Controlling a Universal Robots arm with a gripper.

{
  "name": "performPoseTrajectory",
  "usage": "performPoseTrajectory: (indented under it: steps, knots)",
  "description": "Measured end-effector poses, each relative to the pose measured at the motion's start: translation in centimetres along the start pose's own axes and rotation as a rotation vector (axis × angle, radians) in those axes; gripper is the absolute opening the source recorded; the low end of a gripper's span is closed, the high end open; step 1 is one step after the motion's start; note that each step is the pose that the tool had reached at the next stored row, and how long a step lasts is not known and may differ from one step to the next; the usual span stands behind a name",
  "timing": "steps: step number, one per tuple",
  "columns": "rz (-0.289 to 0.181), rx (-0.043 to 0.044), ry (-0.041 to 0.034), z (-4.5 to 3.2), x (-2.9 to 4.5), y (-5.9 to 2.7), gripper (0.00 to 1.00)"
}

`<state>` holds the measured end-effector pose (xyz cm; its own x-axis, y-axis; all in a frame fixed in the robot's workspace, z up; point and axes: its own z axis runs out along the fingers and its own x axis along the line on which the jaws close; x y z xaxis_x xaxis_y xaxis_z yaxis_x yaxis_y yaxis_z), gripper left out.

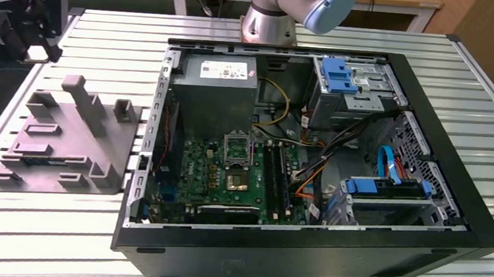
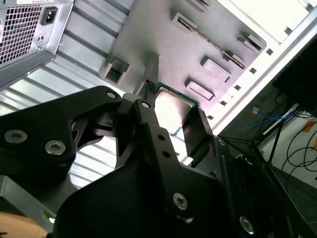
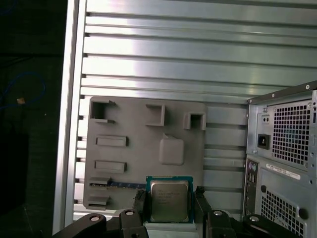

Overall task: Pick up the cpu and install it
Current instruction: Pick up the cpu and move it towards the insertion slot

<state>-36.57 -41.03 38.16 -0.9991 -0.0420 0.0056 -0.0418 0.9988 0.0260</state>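
The cpu (image 3: 169, 197) is a small square chip with a silvery top and a green edge. My gripper (image 3: 170, 208) is shut on it, one black finger against each side. In the second wrist view the cpu (image 2: 174, 105) shows edge-on between the same fingers (image 2: 148, 111), held in the air above the grey plastic fixture (image 2: 163, 44). The fixture (image 3: 138, 144) lies on the slatted table beside the open computer case (image 1: 450, 247). Inside the case, the motherboard socket (image 1: 236, 179) lies bare with its metal frame (image 1: 236, 147) swung up.
The fixture (image 1: 61, 144) sits at the exterior view's left, with upright posts and small pockets. A black assembly (image 1: 36, 19) hangs over the table's far left corner. The case holds a power supply (image 1: 221, 77), cables and blue drive bays (image 1: 384, 189). The table edge (image 3: 72, 124) runs past the fixture.
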Motion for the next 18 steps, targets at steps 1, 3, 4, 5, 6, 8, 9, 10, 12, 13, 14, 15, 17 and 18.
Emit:
performPoseTrajectory:
  steps: [1,3,4,5,6,8,9,10,12,13,14,15,17,18]
  knots:
    - [0.000,-0.0001,0.0000,0.00,-0.04,-0.04,0.47]
    - [0.000,0.0001,0.0002,-0.01,-0.11,-0.26,0.47]
    - [0.000,0.0001,0.0001,0.00,-0.13,-0.41,0.47]
    - [0.000,0.0001,0.0002,0.00,-0.16,-0.57,0.47]
    - [0.000,0.0000,0.0000,0.01,-0.23,-0.70,0.47]
    - [0.000,0.0000,0.0000,0.03,-0.57,-0.84,0.47]
    - [0.000,0.0000,0.0000,0.03,-0.84,-0.88,0.47]
    - [0.000,0.0001,0.0002,0.03,-1.10,-0.90,0.47]
    - [0.000,0.0000,0.0000,0.05,-1.67,-0.94,0.47]
    - [0.000,0.0000,0.0000,0.06,-2.00,-0.95,0.47]
    - [0.000,0.0000,0.0000,0.06,-2.37,-0.97,0.47]
    - [0.000,0.0000,0.0000,0.06,-2.70,-0.98,0.47]
    - [0.000,0.0001,0.0001,0.06,-3.48,-1.01,0.47]
    - [0.000,0.0000,0.0000,0.07,-3.90,-1.03,0.47]
